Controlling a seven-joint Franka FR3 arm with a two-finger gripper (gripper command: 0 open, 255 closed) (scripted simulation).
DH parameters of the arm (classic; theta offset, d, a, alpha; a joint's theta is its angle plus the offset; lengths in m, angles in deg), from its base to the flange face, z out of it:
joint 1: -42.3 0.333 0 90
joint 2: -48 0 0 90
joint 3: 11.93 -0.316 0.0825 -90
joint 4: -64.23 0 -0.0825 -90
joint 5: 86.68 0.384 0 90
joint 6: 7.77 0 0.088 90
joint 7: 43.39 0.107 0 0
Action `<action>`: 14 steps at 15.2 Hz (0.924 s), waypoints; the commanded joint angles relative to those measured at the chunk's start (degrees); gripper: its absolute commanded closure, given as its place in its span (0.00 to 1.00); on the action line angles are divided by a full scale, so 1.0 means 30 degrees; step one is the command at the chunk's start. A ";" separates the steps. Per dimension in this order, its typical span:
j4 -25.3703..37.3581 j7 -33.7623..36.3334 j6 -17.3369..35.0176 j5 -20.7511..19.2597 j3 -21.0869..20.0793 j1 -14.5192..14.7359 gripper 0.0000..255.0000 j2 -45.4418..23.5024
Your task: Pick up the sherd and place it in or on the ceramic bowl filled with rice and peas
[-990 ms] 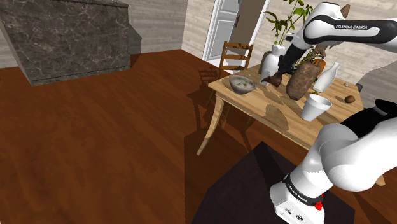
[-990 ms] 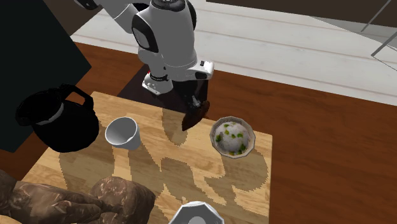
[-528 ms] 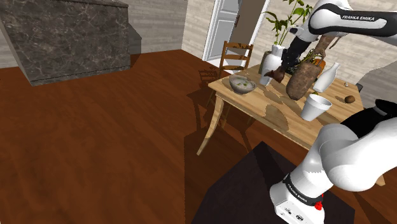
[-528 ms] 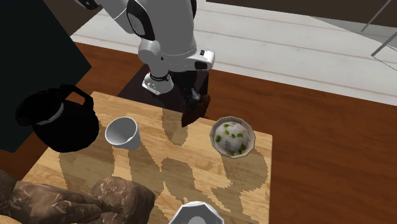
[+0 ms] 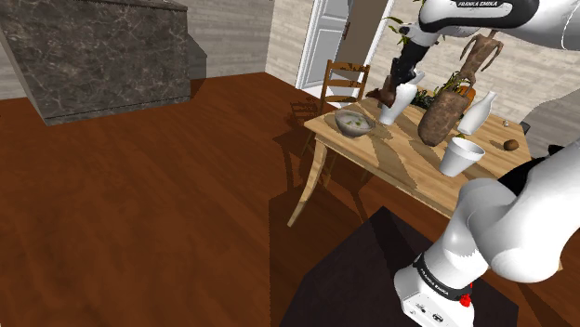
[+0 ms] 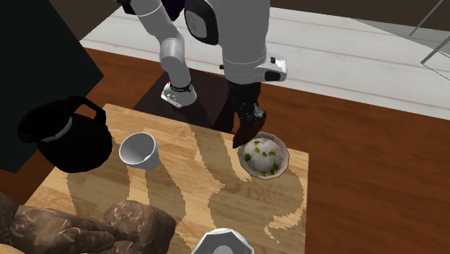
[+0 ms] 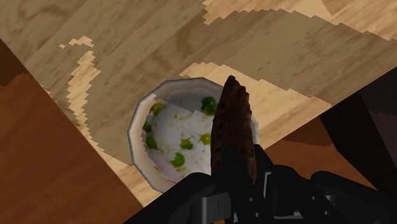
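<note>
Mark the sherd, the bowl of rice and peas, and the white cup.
sherd [image 7: 232,127]: wrist view, middle of its brown face.
bowl [image 7: 135,127]: wrist view, on its pale rim.
white cup [image 6: 147,161]: second exterior view, on its outer wall.

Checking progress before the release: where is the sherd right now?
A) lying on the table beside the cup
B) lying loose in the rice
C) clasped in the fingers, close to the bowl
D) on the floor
C: the wrist view shows the dark sherd clasped between the fingers, in front of the bowl.
</note>
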 commanded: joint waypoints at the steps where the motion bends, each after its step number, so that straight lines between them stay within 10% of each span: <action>1: 0.1360 -0.0612 -0.0053 0.1702 0.0974 0.0815 1.00 -0.1963; 5: 0.4900 -0.2997 -0.0984 0.6912 0.2408 0.0468 1.00 -0.7364; 14: 0.2344 -0.2751 0.1418 0.6490 0.1939 0.0480 1.00 -0.6932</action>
